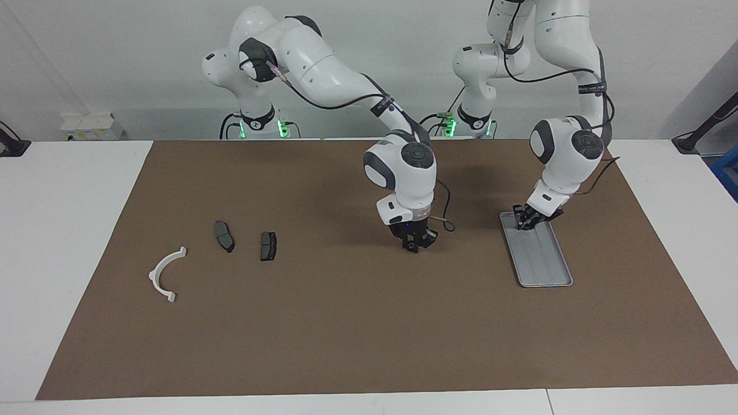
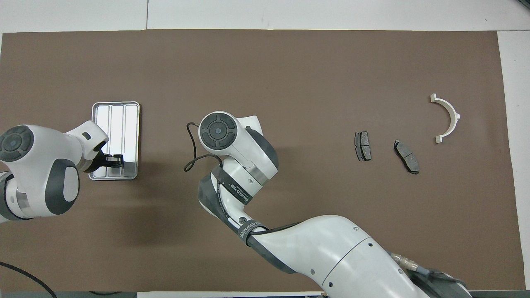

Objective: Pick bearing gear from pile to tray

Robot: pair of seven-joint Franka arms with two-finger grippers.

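Reading the facing view as a clock, the tray (image 1: 545,265) lay at three o'clock on the table (image 1: 69,230). The pile, a white bracket (image 1: 164,275) and two brake pads (image 1: 223,236), lay at nine. No bearing gear showed anywhere. The left jaws sat low over the tray's twelve o'clock end and the right jaws hung over the bare mat (image 1: 346,323) at centre. Whether either pair was open could not be told. A good placement probably called for letting go low, then lifting straight clear of the rim.

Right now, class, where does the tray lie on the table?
The tray lies on the brown mat toward the left arm's end of the table, with the left tool over its end nearer the robots.
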